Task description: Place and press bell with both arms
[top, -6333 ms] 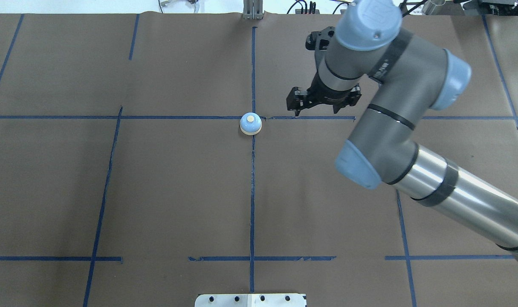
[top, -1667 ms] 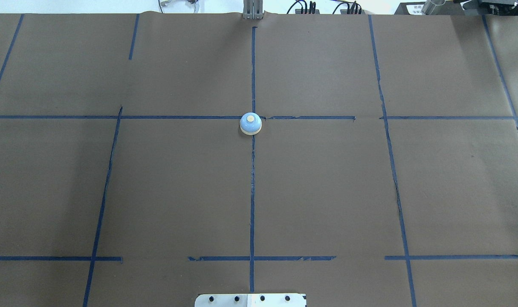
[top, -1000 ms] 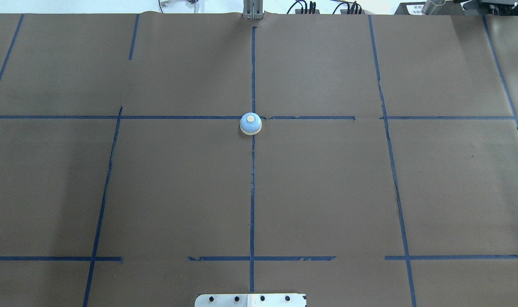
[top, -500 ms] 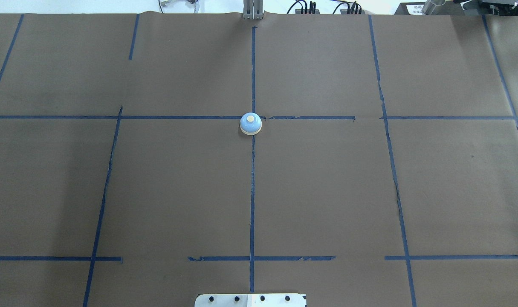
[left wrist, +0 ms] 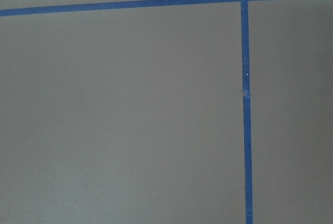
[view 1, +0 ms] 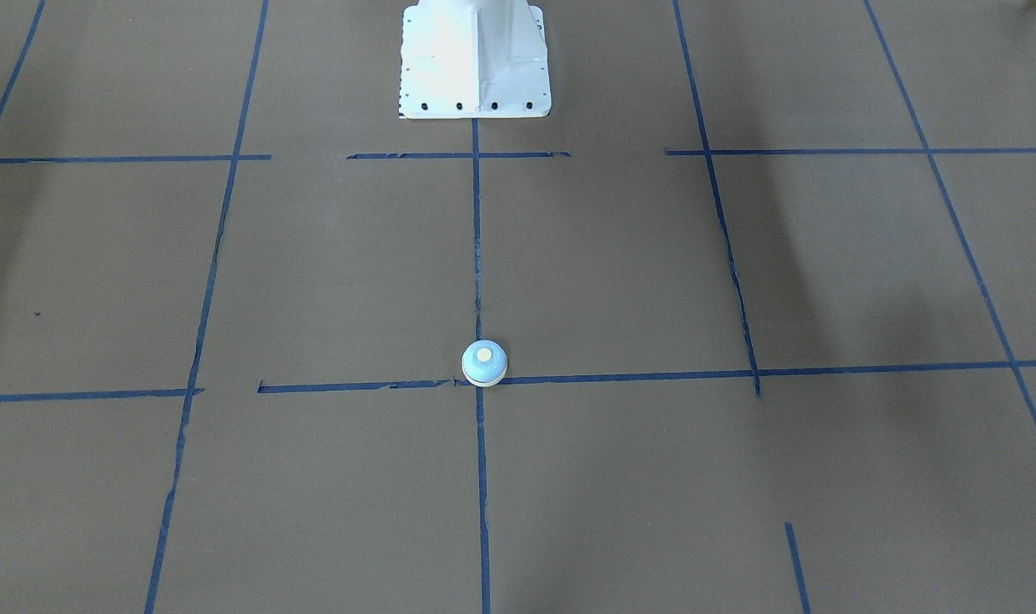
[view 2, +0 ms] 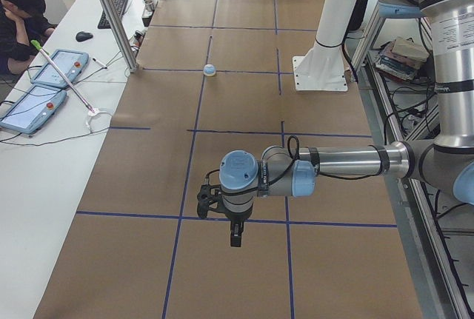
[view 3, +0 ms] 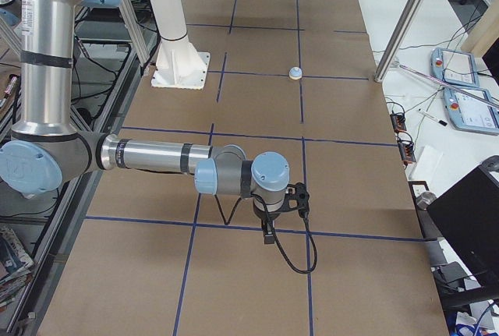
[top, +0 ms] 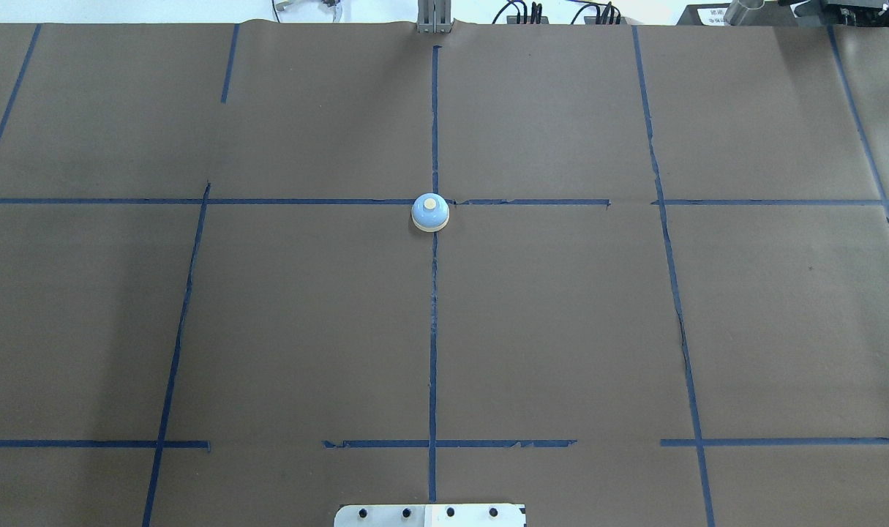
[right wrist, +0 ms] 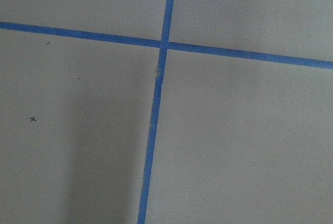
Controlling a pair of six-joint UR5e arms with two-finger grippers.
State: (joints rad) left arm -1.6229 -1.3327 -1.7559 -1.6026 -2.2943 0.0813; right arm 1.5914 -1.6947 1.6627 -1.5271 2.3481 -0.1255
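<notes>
The bell [top: 430,213], light blue with a cream base and button, stands upright on the brown paper at the crossing of two blue tape lines. It also shows in the front view [view 1: 484,363] and small in both side views [view 2: 209,70] [view 3: 295,73]. No arm is near it. My left gripper [view 2: 235,239] hangs over the table's left end, far from the bell. My right gripper [view 3: 269,235] hangs over the right end. I cannot tell whether either is open or shut. Both wrist views show only paper and tape.
The white pedestal [view 1: 475,60] stands at the robot's side of the table. A metal post [view 2: 111,15] rises at the far edge. Tablets [view 2: 44,86] lie on a white side table, where a person [view 2: 18,8] sits.
The right arm, which stood just right of the bell 6.3 s ago, has left the overhead view. The bell has not moved. Nothing differs over the last 1.7 s.
</notes>
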